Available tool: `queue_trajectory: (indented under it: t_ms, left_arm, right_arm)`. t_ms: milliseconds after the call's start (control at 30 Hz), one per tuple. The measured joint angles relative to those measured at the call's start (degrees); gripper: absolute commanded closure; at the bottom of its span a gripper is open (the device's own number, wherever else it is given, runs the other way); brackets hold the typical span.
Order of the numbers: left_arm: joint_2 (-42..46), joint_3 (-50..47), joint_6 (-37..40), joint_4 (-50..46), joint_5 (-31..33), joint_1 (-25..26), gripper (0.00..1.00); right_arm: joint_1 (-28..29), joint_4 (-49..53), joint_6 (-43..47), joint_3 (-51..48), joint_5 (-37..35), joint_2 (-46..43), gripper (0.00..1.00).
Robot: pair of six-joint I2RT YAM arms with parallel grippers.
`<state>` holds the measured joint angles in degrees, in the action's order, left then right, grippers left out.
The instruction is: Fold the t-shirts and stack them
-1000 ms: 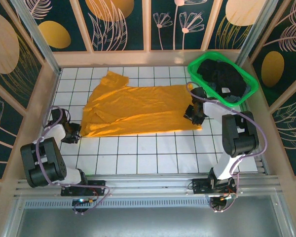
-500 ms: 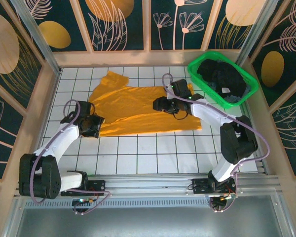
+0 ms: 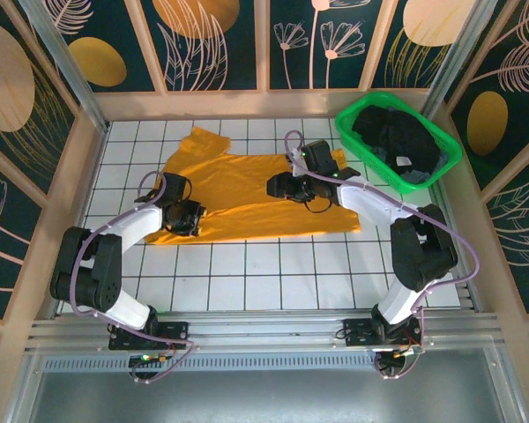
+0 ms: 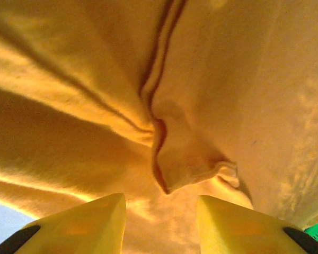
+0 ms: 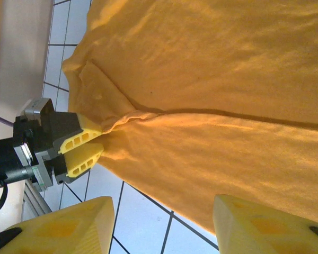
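1. On tiled table point(image 3: 247, 264), far-centre: orange t-shirt point(image 3: 256, 207), spread flat.
2. At its left, sleeve end: left gripper point(image 3: 187, 217), cloth bunched at fingers; clamped or not, cannot tell.
3. Above mid-shirt: right gripper point(image 3: 278, 187), jaws apart, empty.
4. Likely light, limp, thin; best pinched at 2 hem corners.

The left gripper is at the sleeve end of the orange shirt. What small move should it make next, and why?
Probably close the left gripper on the shirt. Its fingers stand apart with a bunched fold of the shirt's edge right at their tips, so a pinch should catch cloth. The right gripper hangs open over the shirt's middle, holding nothing.
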<state>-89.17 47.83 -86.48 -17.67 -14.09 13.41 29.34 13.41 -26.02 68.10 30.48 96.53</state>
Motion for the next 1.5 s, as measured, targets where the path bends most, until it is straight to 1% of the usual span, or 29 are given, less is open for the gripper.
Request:
queue_trajectory:
  t_ms: [100,167,267,333,467,633,733,900,1100,1267,1500]
  left_arm:
    - [-0.98,0.61,0.22,0.52,0.72,0.00,0.69]
    - [-1.53,0.63,0.44,0.79,1.07,0.00,0.77]
    - [-2.80,0.98,1.01,0.90,1.46,0.00,0.94]
    - [-3.93,1.88,1.44,0.76,1.88,0.00,1.00]
    - [-6.23,6.62,3.82,-1.09,2.84,0.11,1.00]
    - [-14.29,19.71,11.58,-5.84,4.46,1.42,1.00]
    - [-18.27,24.44,16.11,-8.52,5.60,3.13,1.00]
    - [-22.51,28.48,22.08,-14.16,7.78,5.31,1.00]
    - [-26.21,34.77,27.61,-18.60,11.08,6.03,1.00]
    - [-26.51,35.98,29.44,-19.69,13.16,6.05,1.00]
    - [-26.91,36.41,29.79,-19.82,14.14,6.12,1.00]
  right_arm:
    - [0.00,-0.13,-0.02,-0.11,0.00,0.00,0.48]
    - [0.00,-0.20,-0.15,-0.22,0.00,0.00,0.48]
    - [0.00,-0.20,-0.22,-0.26,0.00,0.00,0.48]
    - [0.00,-0.20,-0.22,-0.26,-0.02,0.00,0.49]
    - [-0.04,-0.17,-0.22,-0.26,-0.22,0.00,0.49]
    - [-0.61,-0.15,-0.22,-0.26,-0.39,0.02,0.50]
    - [-1.22,-0.15,-0.22,-0.26,-0.39,0.04,0.51]
    - [-1.79,-0.11,-0.24,-0.26,-0.42,0.04,0.51]
    - [-1.88,-0.11,-0.44,-0.26,-0.39,0.04,0.51]
    - [-1.88,-0.11,-0.44,-0.26,-0.39,0.04,0.51]
    - [-1.88,-0.11,-0.44,-0.28,-0.39,0.04,0.51]
